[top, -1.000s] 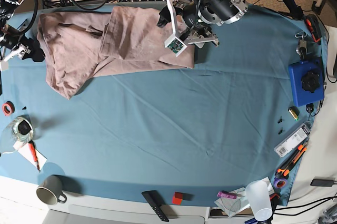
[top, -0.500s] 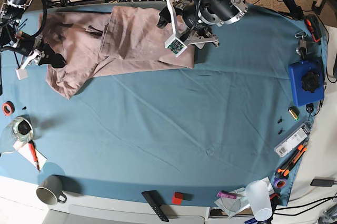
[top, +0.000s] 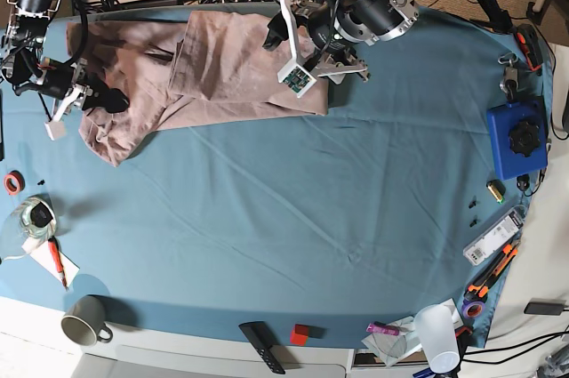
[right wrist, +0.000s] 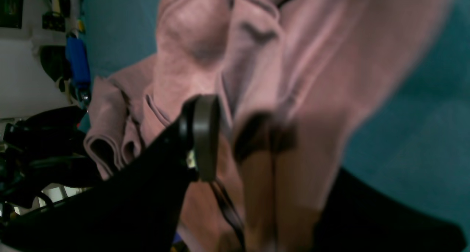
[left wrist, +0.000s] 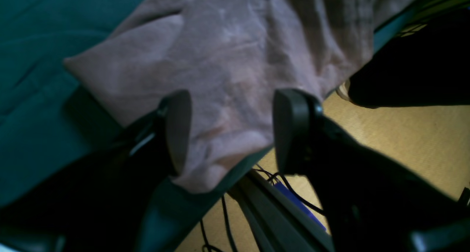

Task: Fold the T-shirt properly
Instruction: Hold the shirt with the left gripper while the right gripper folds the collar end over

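t-shirt (top: pixel 213 67) under both grippers, jaws apart

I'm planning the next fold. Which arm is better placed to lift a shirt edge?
Probably the right. Its pincer sits over the loose outer edge of the wrinkled dusty-pink cotton T-shirt, one finger against bunched fabric. The left pincer is open above the already folded corner at the teal tablecloth's edge.

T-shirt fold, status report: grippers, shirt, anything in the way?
Left gripper open over the T-shirt at the table's far edge. Right gripper at the shirt's other end, grip unclear. Shirt half folded, wrinkled. Nothing on it.
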Controlling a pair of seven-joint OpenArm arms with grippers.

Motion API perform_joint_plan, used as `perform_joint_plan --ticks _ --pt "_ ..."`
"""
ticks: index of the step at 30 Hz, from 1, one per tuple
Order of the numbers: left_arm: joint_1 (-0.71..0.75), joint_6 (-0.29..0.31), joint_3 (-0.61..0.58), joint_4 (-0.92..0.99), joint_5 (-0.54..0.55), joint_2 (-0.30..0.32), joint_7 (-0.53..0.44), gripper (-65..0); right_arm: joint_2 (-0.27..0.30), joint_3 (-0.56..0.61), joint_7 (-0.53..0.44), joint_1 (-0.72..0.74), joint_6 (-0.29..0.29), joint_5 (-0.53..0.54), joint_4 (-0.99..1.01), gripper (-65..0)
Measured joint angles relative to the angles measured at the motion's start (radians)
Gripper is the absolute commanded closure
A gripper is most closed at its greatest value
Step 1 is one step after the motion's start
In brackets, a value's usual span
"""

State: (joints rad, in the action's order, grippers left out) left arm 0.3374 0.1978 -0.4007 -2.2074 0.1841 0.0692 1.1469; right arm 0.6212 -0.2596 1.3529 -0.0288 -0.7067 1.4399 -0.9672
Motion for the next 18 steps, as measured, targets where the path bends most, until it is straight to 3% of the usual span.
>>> perform_joint_plan --ticks 3,12,18 --pt "0.0 0.0 0.0 0.0 0.0 0.0 0.001 -33.4 0.001 0.007 0.018 0.005 -0.006 -0.028 -0.004 0.0" --pt "0.0 0.0 0.001 0.0 0.0 0.0 0.001 -33.4 -0.031 -0.208 0.078 0.131 0.01 -0.111 0.014 0.0" --pt "0.0 0.0 0.001 0.0 0.0 0.0 0.001 -33.4 -0.016 -0.309 0.013 0.261 0.01 -0.53 0.012 0.0"
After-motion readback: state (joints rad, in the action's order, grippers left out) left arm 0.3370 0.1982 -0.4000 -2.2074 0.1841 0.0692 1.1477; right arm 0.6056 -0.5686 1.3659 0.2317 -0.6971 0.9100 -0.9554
